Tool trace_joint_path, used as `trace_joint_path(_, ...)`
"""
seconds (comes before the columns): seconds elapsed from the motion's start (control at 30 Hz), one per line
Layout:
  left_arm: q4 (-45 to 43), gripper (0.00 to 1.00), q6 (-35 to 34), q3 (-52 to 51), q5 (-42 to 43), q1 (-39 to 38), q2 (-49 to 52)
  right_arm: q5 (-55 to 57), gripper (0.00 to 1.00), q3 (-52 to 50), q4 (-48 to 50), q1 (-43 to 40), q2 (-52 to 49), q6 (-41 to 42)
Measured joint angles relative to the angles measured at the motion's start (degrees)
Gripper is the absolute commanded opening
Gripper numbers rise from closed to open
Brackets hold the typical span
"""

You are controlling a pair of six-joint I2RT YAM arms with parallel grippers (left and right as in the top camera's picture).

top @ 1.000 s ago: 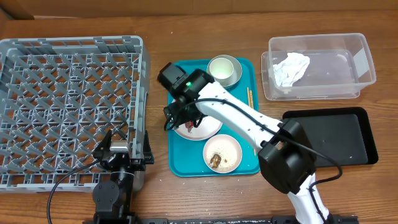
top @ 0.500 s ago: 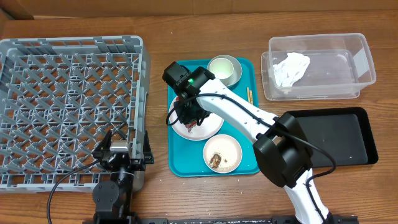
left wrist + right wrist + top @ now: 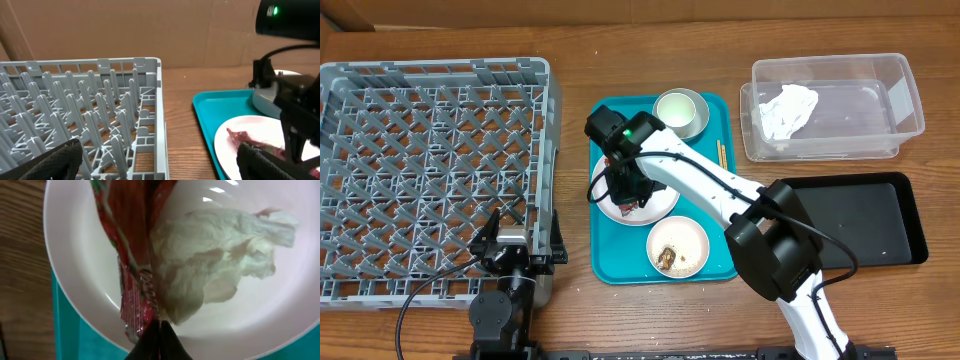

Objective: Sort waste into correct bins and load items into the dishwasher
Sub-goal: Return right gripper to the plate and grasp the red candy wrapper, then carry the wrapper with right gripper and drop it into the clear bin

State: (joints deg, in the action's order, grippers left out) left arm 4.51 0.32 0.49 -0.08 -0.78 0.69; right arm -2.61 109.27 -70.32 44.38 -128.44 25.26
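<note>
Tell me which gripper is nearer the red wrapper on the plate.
Right. The right gripper is shut on the red wrapper, over the plate; the left gripper sits open by the dish rack, well away.

I work at a wooden table (image 3: pixel 650 60). Its top is a warm brown, and the long grain lines run from left to right in the overhead view. Behind the far edge stands a wall of plain brown cardboard (image 3: pixel 150 30). In my left wrist view it fills the whole back, with one straight fold line in its right part. The light is soft and even and seems to come from above, so the shadows on the wood are short and pale.
</note>
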Motion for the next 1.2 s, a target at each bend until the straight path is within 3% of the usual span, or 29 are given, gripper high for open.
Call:
trace_joint_path(0.2,0.0,1.0,0.0,0.0,0.0,0.0,0.0,-0.2,0.04,12.2,-3.4,-1.4,0.3,0.3)
trace_joint_path(0.37,0.0,1.0,0.0,0.0,0.0,0.0,0.0,1.3,0.04,22.8,-6.4,-7.3,3.5,4.4)
trace_joint_path(0.5,0.0,1.0,0.0,0.0,0.0,0.0,0.0,5.2,0.04,26.4,-11.3,-15.8,6.4,16.0)
trace_joint_path(0.7,0.0,1.0,0.0,0.0,0.0,0.0,0.0,9.0,0.08,25.9,-20.1,-33.0,7.0,39.8)
trace_joint_path(0.83,0.0,1.0,0.0,0.0,0.0,0.0,0.0,9.5,0.08,24.0,-18.4,-39.3,7.0,45.4)
trace_joint_path(0.87,0.0,1.0,0.0,0.0,0.0,0.0,0.0,9.5,0.13,23.2,-17.9,-40.2,7.0,46.1)
trace_joint_path(0.93,0.0,1.0,0.0,0.0,0.0,0.0,0.0,9.5,0.55,21.6,-16.7,-41.4,7.0,47.2)
trace_joint_path(0.97,0.0,1.0,0.0,0.0,0.0,0.0,0.0,9.5,0.67,20.9,-15.9,-41.8,7.0,47.9)
trace_joint_path(1.1,0.0,1.0,0.0,0.0,0.0,0.0,0.0,9.5,0.85,19.9,-14.1,-42.1,7.0,46.9)
trace_joint_path(1.2,0.0,1.0,0.0,0.0,0.0,0.0,0.0,9.3,0.86,19.8,-13.7,-42.1,7.0,44.7)
